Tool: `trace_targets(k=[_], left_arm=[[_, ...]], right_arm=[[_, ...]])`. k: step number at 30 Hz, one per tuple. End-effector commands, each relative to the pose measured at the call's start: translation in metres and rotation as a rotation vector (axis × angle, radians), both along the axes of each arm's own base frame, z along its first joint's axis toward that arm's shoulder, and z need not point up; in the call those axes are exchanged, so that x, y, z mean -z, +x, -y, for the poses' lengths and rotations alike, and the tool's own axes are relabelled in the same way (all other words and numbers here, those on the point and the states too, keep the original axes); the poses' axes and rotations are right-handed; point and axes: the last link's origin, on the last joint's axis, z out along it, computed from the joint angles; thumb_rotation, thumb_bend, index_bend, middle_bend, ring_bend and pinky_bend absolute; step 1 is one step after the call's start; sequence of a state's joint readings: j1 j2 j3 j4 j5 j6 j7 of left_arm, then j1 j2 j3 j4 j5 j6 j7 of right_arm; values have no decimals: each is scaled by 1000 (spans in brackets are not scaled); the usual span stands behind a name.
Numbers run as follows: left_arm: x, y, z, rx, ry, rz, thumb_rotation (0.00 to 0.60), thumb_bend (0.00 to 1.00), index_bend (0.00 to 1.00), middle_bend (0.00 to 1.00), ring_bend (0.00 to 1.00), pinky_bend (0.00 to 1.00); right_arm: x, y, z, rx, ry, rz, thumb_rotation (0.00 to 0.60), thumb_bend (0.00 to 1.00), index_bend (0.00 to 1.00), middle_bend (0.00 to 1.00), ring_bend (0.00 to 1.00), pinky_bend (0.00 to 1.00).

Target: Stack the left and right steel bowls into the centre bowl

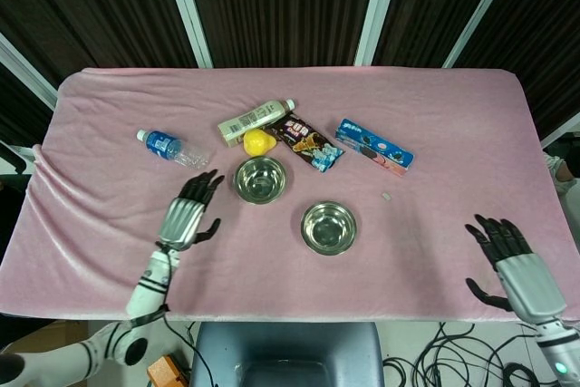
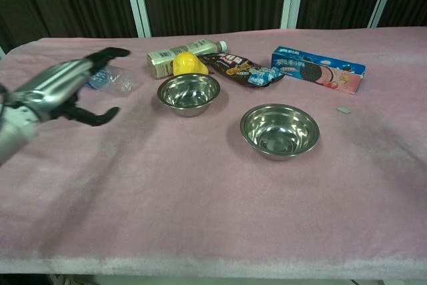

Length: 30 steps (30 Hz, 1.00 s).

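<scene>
Steel bowl (image 1: 260, 178) sits just below the yellow lemon (image 1: 258, 141); another steel bowl (image 1: 328, 227) sits to its lower right. Left hand (image 1: 188, 213), beside the first bowl, is spread and holds nothing. Right hand (image 1: 512, 266), far off, likewise.

Pink cloth (image 1: 435, 124) – shiny silver bowls (image 1: 259, 178) (image 1: 328, 227). Yellow lemon (image 1: 258, 141), white-capped water bottle (image 1: 170, 148), blue cookie box (image 1: 374, 147), dark snack bag (image 1: 306, 143) – cream bottle (image 1: 255, 120).

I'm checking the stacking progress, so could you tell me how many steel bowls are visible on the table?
2 bowl positions: the centre bowl beside the yellow fruit, and the right bowl nearer the table's front edge. A nested bowl in the centre one may be hidden.
</scene>
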State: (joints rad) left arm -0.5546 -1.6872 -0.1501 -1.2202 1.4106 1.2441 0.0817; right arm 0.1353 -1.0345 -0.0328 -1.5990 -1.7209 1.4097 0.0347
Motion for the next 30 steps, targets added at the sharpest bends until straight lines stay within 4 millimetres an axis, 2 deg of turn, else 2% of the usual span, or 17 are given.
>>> trace_targets(k=[1,5,7,10,14,19,26,30], left_arm=[[-40,-49,44,-19,76,-88,600,376,0,0,0,109],[-61,-85,55,-81,141,-99,600,375,0,0,0,103],[-65,-94,56,-113,131,-65,600,375,0,0,0,103],[-68,-100,57,-122,125,-60,600,375,0,0,0,103],[-68,-102,57,-125,122,-62,600,375,0,0,0,103],[-68,-104,57,-132,116,-62,600,375,0,0,0,103],[-67,-103,57,-129,115,-69,600,376,0,0,0,103],[-67,-103,57,-133,115,-71,600,375,0,0,0,103]], right_arm=[[38,33,41,-121,136,-45,600,390,146,0,0,0],[77,62,87,-209,237,-97,600,361,266,0,0,0],[94,72,105,-236,245,-119,600,361,323,0,0,0],[117,84,120,-273,248,-123,600,361,399,0,0,0],[140,93,131,-319,259,-119,600,361,488,0,0,0],[163,99,138,-335,293,-130,600,361,546,0,0,0],[183,99,143,-336,324,-151,600,361,579,0,0,0],[191,100,146,-339,329,-152,600,377,632,0,0,0]])
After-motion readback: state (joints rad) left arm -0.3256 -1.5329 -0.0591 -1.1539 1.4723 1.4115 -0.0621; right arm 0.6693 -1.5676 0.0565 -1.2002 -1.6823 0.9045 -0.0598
